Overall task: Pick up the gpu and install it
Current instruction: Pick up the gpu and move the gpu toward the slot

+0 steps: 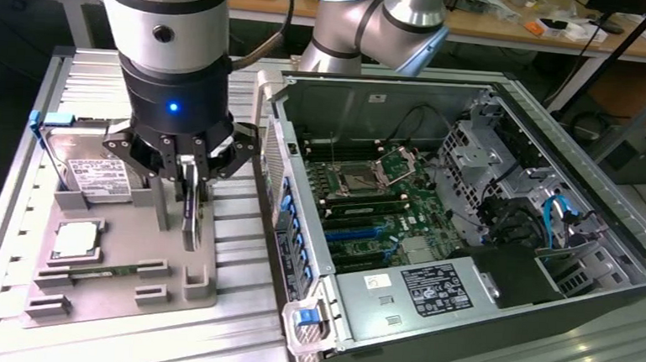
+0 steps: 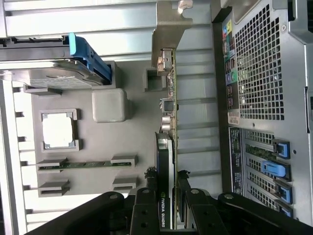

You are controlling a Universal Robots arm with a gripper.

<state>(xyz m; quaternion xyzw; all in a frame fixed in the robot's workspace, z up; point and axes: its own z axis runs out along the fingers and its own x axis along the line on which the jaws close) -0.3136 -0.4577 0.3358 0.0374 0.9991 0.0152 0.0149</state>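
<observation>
Black and part closed, the pincer (image 2: 167, 181) clamps the gpu (image 2: 168, 122) by its top edge, the card standing on edge over the grey tray (image 1: 125, 291) on the table (image 1: 235, 344), just beside the open computer case (image 1: 384, 101). We judge that so narrow a hold could let the card tilt, or snag on the tray or the case wall. We cannot tell whether its lower edge sits free of the tray, and the case's slot is hard to make out.

gpu (image 1: 192, 223): dark board, silver bracket. gripper (image 1: 189, 173) black. fixture tray (image 1: 125, 295) plain grey. hard drive (image 1: 99, 176) silver, white label. memory stick (image 1: 106, 270) green. case latches (image 2: 276, 169) blue; rear grille (image 2: 259, 63) grey, perforated.
</observation>
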